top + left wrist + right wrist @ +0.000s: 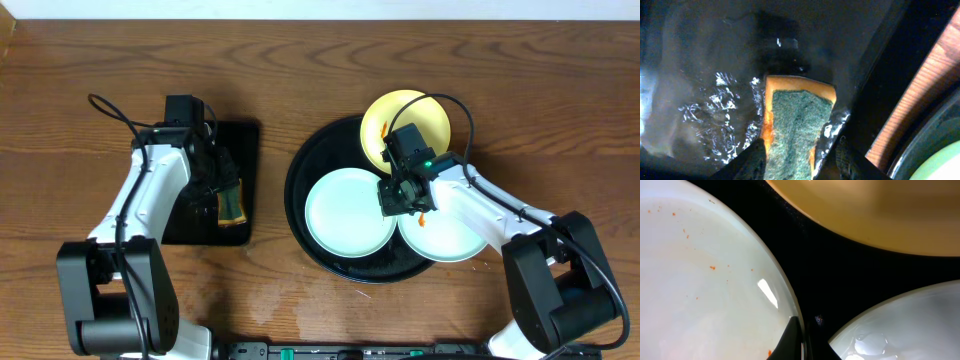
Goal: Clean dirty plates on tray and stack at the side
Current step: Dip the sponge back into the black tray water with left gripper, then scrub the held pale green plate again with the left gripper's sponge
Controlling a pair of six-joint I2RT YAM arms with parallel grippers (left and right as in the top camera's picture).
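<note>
A large round glossy black tray (300, 160) sits on the wooden table (100, 60) with three small shallow round plates in it. A pale mint plate (345, 215) lies in its left half, a second pale mint plate (445, 245) at its near right, and a pale yellow plate (400, 110) at its far edge, reaching out over the rim. The three lie close together but apart. Left of the round tray lies a smaller rectangular black tray (245, 135), with a yellow-and-green scouring sponge (232, 205) in its near right part.

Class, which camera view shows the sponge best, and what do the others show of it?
Left wrist: the sponge lies in the lower middle of the frame, with its green scrub face and yellow edge clear. Overhead shows it small and dim on the rectangular tray. Right wrist shows only plates.
</note>
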